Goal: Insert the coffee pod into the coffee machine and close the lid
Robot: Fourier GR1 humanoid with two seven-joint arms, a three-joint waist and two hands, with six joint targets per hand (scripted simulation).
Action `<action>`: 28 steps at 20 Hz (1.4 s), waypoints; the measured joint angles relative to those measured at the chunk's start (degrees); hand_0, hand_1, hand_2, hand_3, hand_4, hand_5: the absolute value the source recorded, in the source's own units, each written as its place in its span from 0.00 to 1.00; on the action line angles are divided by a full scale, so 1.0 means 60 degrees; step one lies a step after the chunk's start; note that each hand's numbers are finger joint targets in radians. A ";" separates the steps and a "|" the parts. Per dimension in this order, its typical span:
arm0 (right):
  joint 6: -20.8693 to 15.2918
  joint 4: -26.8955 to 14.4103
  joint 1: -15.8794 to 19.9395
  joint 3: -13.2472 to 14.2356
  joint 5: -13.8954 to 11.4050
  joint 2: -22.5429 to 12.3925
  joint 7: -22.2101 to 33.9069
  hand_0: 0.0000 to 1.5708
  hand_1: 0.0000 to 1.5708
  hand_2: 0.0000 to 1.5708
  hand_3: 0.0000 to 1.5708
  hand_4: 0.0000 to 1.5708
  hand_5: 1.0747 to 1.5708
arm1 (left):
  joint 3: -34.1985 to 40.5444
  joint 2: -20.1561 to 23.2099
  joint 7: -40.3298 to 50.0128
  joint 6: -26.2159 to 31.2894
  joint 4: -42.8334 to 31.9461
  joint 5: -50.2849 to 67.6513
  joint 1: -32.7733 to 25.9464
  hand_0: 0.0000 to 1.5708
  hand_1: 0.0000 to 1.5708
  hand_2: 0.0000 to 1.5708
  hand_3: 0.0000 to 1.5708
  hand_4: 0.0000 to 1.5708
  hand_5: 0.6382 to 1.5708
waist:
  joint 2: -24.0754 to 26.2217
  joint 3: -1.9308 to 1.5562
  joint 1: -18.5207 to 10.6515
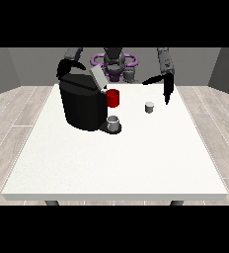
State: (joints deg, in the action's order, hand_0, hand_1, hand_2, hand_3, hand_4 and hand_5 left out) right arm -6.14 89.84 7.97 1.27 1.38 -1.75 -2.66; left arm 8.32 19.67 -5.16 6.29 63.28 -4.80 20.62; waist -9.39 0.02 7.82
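Black hand hanging beside coffee pod, untouched

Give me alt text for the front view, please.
A black coffee machine with its lid raised stands on a white table, a small pod apart to its right. The hand at the view's right hangs beside the pod.
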 measured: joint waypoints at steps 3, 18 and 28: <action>-0.0209 -0.0331 0.0195 -0.0004 -0.0173 0.0058 0.0129 0.00 0.00 0.00 0.00 0.24 1.00 | -0.0115 -0.0056 0.0138 -0.0080 -0.0509 -0.0272 0.0384 0.00 0.00 0.00 0.00 0.00 1.00 | -0.0055 0.0000 -0.0094; -0.0563 -0.1425 0.0651 0.0038 -0.0506 0.0044 0.0247 0.00 0.00 0.00 0.00 0.27 1.00 | -0.0618 0.0051 -0.0022 -0.0434 -0.2830 -0.1960 0.1399 0.48 0.48 0.52 0.33 0.00 1.00 | 0.0049 -0.0002 -0.0127; -0.0235 -0.1488 0.0624 0.0144 -0.0323 -0.0135 0.0009 0.00 0.00 0.00 0.00 0.31 1.00 | -0.1044 0.0347 -0.0626 -0.1139 -0.3920 -0.3285 0.1645 0.41 0.41 0.50 0.34 0.00 1.00 | -0.0206 -0.0008 0.0148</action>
State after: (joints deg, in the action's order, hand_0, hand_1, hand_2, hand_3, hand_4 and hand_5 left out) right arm -7.54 80.91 11.71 2.13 -0.56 -2.56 -2.61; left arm 2.06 21.75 -8.91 -0.55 39.76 -24.51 30.48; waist -10.63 -0.03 8.71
